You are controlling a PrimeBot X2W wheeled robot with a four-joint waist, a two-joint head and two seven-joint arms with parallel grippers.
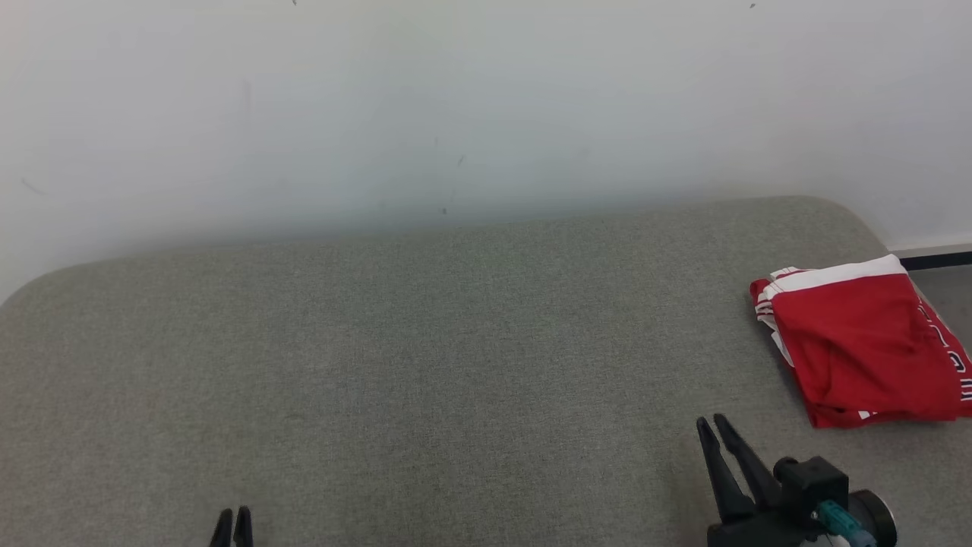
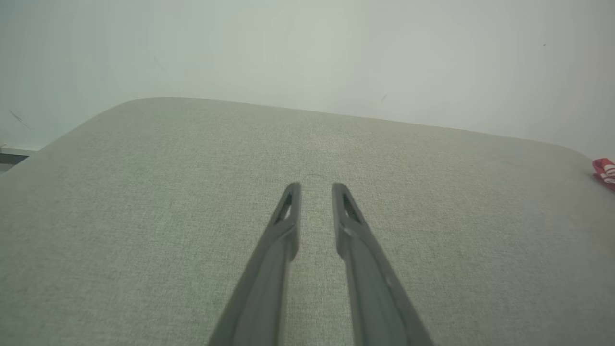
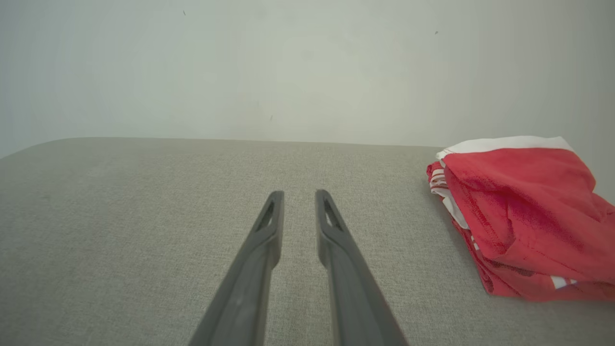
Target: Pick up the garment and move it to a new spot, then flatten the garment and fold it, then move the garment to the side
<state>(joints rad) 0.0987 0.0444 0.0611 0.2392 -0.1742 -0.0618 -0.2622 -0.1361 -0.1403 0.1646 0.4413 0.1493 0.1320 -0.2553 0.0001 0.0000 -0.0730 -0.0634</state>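
At far L of the grey padded surface point(image 1: 456, 365), near edge: L gripper point(image 1: 233, 526), low in head view. Its 2 fingers point(image 2: 283, 230) stand a narrow gap apart, nothing between them. Mid: plain woven fabric, pale wall point(image 1: 456, 99) behind.

R of centre, near edge: R gripper point(image 1: 711, 422), tips pointing up-view. Same slim gap, nothing held. Near the garment, not touching it.

Far R, by the surface's R edge: garment point(image 1: 858, 346), red w/ white band + stripes. Lies as a rough folded bundle, several layers stacked. 1 side runs out of head view.

Handling, my guess:
- Light, soft, limp. Will sag and fall open once lifted.
- Prob not slippery on this weave. Not fragile.
- Risk: fingers catch only 1 layer, rest trails.
- Best hold: pinch through the stacked layers at the L edge, closest to R gripper.
- 2nd hold w/ L gripper on the white band, for spreading flat.
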